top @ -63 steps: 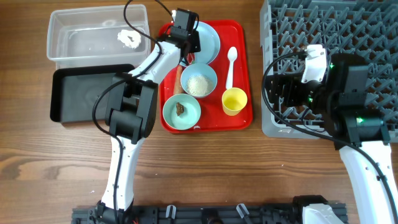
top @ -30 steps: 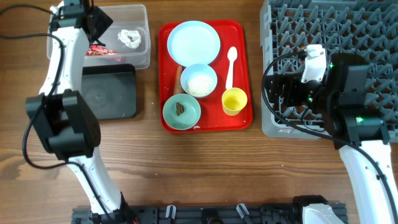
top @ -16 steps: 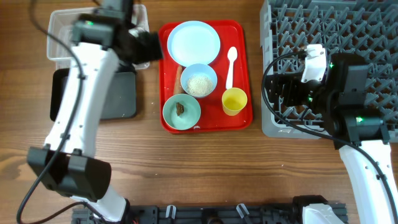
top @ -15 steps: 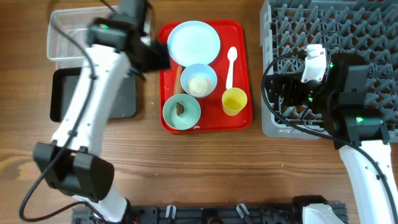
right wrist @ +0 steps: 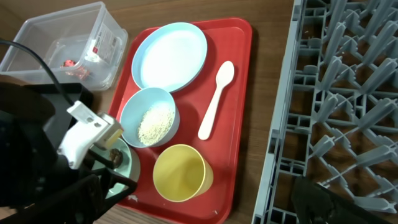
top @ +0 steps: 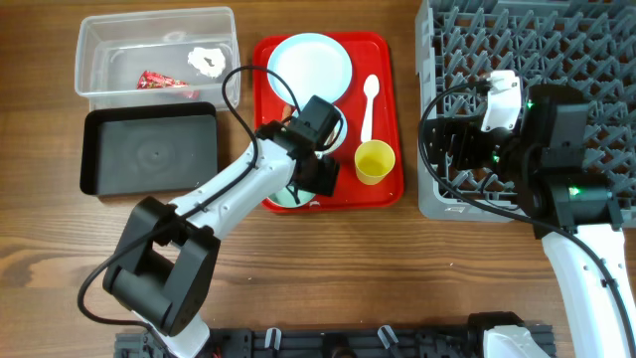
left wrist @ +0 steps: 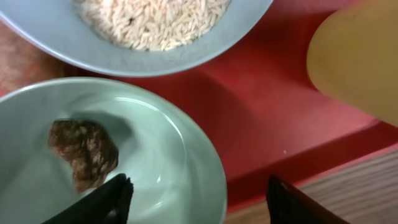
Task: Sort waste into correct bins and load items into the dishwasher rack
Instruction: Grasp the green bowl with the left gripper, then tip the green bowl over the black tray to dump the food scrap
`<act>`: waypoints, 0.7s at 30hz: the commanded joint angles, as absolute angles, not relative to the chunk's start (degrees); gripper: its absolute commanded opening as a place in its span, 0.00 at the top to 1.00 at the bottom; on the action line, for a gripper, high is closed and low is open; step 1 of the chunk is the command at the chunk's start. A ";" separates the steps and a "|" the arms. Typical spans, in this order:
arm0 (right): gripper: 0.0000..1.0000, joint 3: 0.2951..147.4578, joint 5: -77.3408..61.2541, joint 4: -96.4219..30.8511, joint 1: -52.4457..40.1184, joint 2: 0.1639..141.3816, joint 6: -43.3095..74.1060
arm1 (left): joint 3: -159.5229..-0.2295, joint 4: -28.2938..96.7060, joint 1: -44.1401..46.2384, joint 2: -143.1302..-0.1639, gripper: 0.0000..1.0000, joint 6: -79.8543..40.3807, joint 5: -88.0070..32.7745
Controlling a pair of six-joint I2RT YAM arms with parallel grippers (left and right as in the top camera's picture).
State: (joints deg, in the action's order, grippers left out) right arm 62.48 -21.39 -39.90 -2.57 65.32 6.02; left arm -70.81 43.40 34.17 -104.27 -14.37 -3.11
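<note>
Two arms in shot, and the left one is doing the reaching: from the near edge of the surface (top: 328, 268) it runs up to the red tray (top: 260, 99), wrist tipped down over the mint-green bowl (left wrist: 161, 149). The left gripper (left wrist: 199, 196) has its jaws apart across the bowl's rim, one finger over the inside just beside the small brown food lump (left wrist: 84, 152), the other out over the tray's front lip.

Tight quarters here! The light-blue bowl (left wrist: 124, 59) of white rice grains (left wrist: 155, 22) sits just beside the green rim, with the yellow cup (top: 375, 162) close on the right. Bare wood lies open in front of the tray.

The lump is dark, rough and crumbly on the bowl's glossy floor.

The right gripper (top: 452, 151) hangs at the grey rack (top: 556, 50), jaws wide, nothing between them.
</note>
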 commanded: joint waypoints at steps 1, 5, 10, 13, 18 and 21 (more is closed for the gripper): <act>0.00 64.01 -22.63 -39.94 -2.72 65.49 6.63 | -66.65 40.91 34.68 -104.38 0.34 -10.52 -3.18; 0.00 64.01 -22.61 -39.92 -2.72 65.49 6.61 | -63.29 38.81 35.88 -104.38 0.58 -10.48 -3.16; 0.00 64.01 -22.61 -39.92 -2.72 65.49 6.59 | -62.85 37.87 36.23 -104.38 0.92 -10.90 -3.18; 0.00 64.01 -22.61 -39.92 -2.72 65.54 6.59 | -63.13 38.17 36.23 -104.20 0.96 -11.00 -3.20; 0.00 64.01 -22.63 -39.92 -2.72 67.00 6.61 | -67.53 42.68 35.79 -100.77 0.96 -13.80 -3.20; 0.00 64.01 -22.65 -39.92 -2.72 67.96 6.66 | -71.44 47.20 33.82 -96.66 0.96 -13.91 -3.20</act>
State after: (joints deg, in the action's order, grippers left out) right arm 62.48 -21.43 -39.88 -2.57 66.81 6.02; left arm -67.24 44.64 35.70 -101.75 -12.34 -1.61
